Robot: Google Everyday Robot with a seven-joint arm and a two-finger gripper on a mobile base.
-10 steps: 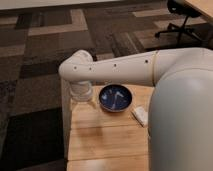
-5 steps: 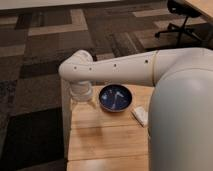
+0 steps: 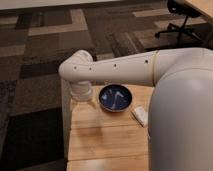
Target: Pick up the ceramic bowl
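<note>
The ceramic bowl is round, shallow and glossy dark blue with pale streaks inside. It sits on the light wooden table near its far edge. My white arm reaches from the right across and above the bowl, then bends down at the far left corner of the table. The gripper hangs at the end of that downward part, just left of the bowl and well above the tabletop. It holds nothing that I can see.
A small white rectangular block lies on the table just right of the bowl. My white body fills the right side. Patterned dark carpet surrounds the table, and an office chair stands at the far right.
</note>
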